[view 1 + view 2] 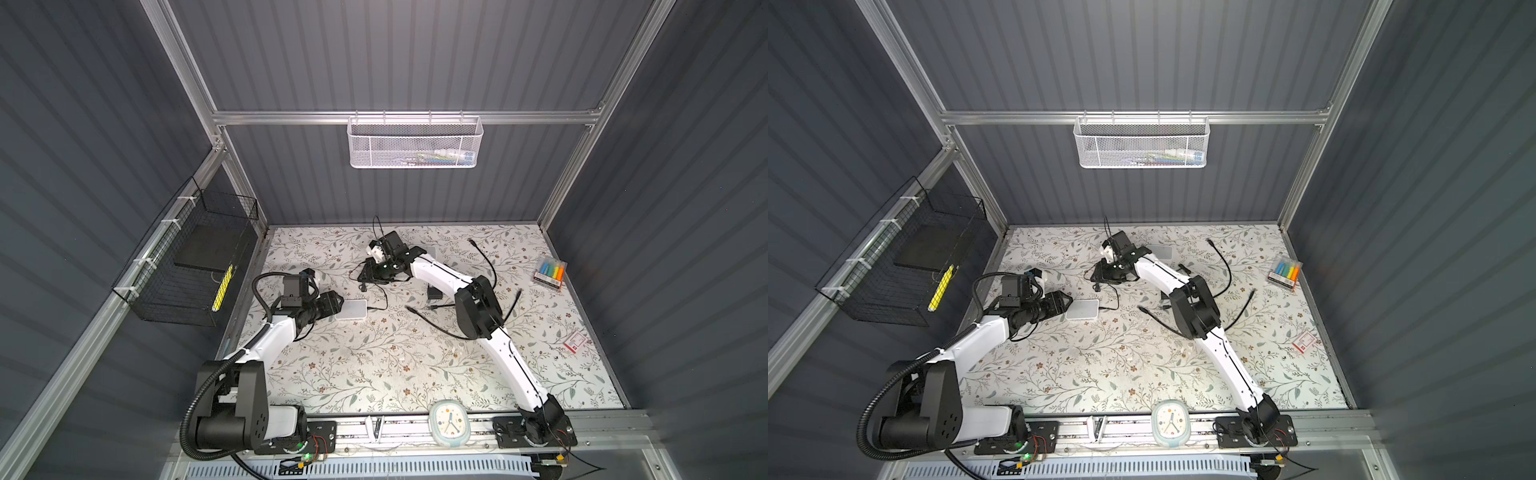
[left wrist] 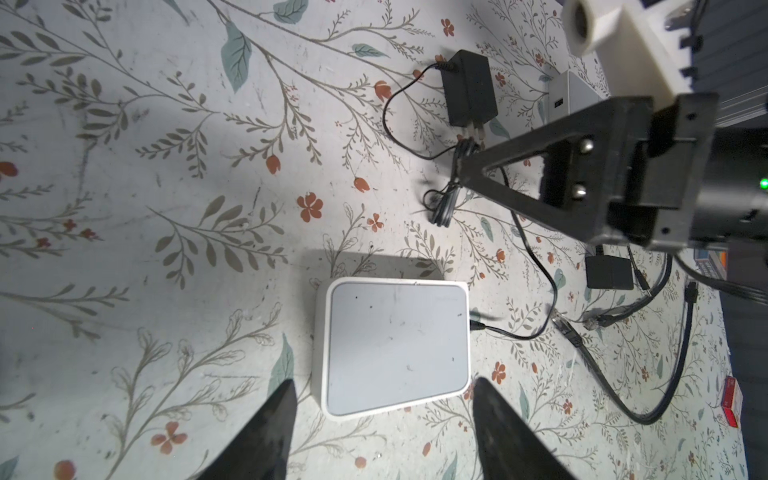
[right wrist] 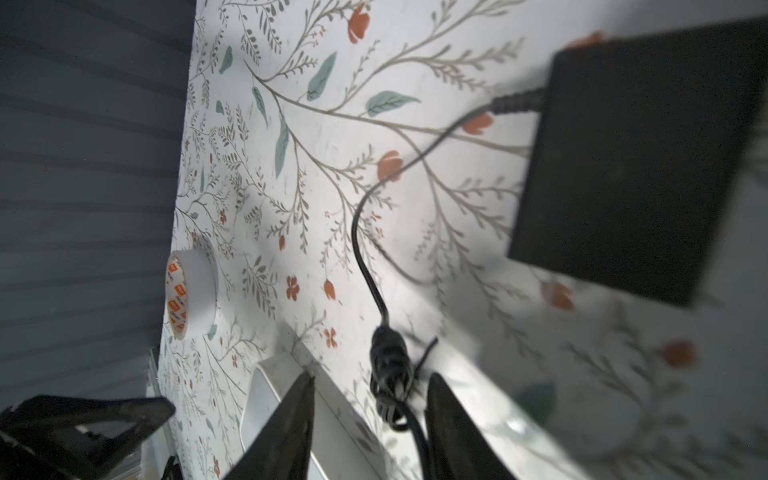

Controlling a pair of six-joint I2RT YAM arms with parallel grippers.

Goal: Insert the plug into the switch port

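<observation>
Switch flat on the floral table, nearest of the lot, its near end flanked by the left gripper: fingers spread wide, one showing cloth between itself and the white wall, so bracing at most, not clamping. Just past that, power plug butted against the switch's side wall, apparently in the port; depth of seating impossible to read. Beyond, thin lead looping off to a tied cable bundle, straddled by the right gripper with fingers parted and a gap on both sides, gripping nothing. Farthest, black adapter lying well apart from the switch. Judged as the insertion step yet to start. Next: take the right gripper across to the loose black network cable and pinch its plug while steadying the switch against sliding.
</observation>
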